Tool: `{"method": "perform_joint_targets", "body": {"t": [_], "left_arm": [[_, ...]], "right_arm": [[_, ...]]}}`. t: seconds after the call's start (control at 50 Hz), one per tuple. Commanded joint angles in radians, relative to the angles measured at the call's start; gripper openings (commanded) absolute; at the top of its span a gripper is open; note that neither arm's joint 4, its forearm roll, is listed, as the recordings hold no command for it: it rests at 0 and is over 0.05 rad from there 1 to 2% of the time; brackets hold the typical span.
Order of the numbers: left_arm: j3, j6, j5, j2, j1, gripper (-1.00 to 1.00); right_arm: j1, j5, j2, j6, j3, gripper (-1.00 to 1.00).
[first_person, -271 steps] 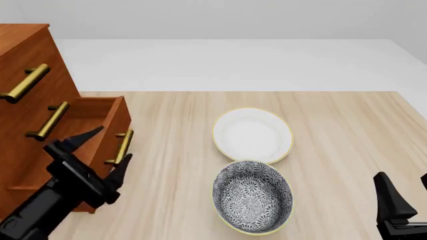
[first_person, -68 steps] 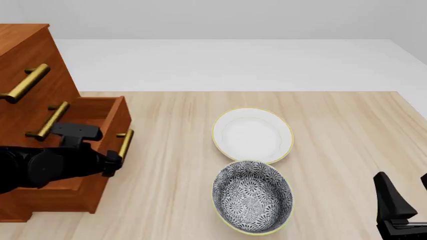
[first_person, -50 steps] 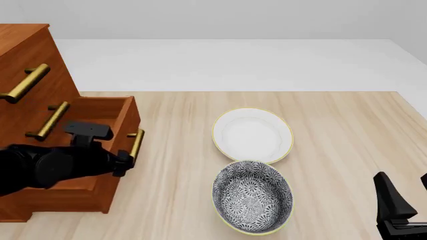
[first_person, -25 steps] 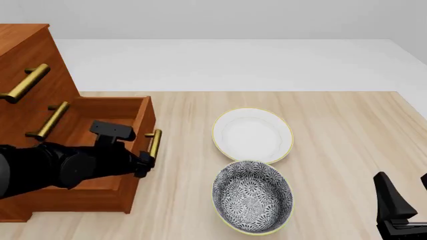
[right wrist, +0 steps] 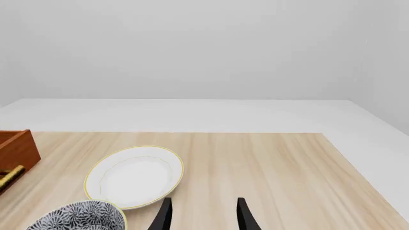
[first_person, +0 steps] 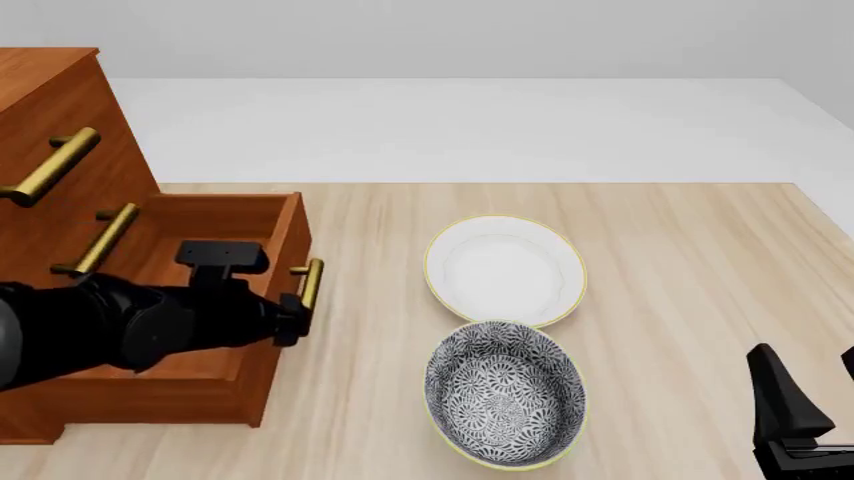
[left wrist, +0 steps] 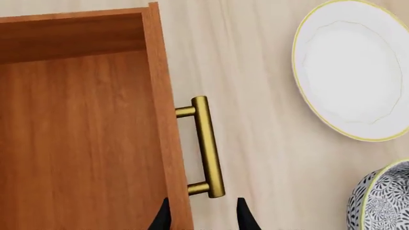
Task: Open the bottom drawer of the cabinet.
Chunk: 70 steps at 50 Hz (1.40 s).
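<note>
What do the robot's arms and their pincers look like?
Both are plain black, with no markings or cables visible. The left arm is thick and rounded, carrying a small boxy block on top. Each pincer ends in two slim, pointed fingers; the right pincer shows them best. The left pincer matches.

You are holding the bottom drawer (first_person: 220, 300) of the cabinet (first_person: 60, 150) open, your left gripper (first_person: 296, 312) on its brass handle (first_person: 310, 283).
</note>
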Motion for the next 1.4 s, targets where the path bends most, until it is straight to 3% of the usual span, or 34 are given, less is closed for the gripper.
{"method": "perform_joint_targets", "body": {"t": [0.02, 0.38, 0.44, 0.6, 0.76, 0.86, 0.94, 1.12, 1.36, 1.4], "left_arm": [[-0.034, 0.219, -0.008, -0.027, -0.145, 1.0], [-0.081, 0.362, 0.196, -0.423, -0.061, 1.0], [-0.066, 0.421, 0.201, -0.509, -0.038, 1.0], [0.005, 0.493, 0.197, -0.733, 0.003, 1.0], [0.058, 0.478, 0.238, -0.987, -0.004, 1.0], [0.058, 0.44, 0.306, -1.165, 0.021, 1.0], [0.053, 0.453, 0.361, -1.283, 0.012, 1.0], [-0.031, 0.409, 0.49, -1.446, 0.077, 1.0], [-0.312, 0.39, 0.673, -1.447, 0.136, 1.0], [-0.392, 0.383, 0.714, -1.447, 0.159, 1.0]], "right_arm": [[0.0, 0.0, 0.0, 0.0, 0.0, 1.0], [0.0, 0.0, 0.0, 0.0, 0.0, 1.0], [0.0, 0.0, 0.0, 0.0, 0.0, 1.0], [0.0, 0.0, 0.0, 0.0, 0.0, 1.0], [0.0, 0.0, 0.0, 0.0, 0.0, 1.0], [0.0, 0.0, 0.0, 0.0, 0.0, 1.0], [0.0, 0.0, 0.0, 0.0, 0.0, 1.0], [0.0, 0.0, 0.0, 0.0, 0.0, 1.0], [0.0, 0.0, 0.0, 0.0, 0.0, 1.0], [0.0, 0.0, 0.0, 0.0, 0.0, 1.0]]}}
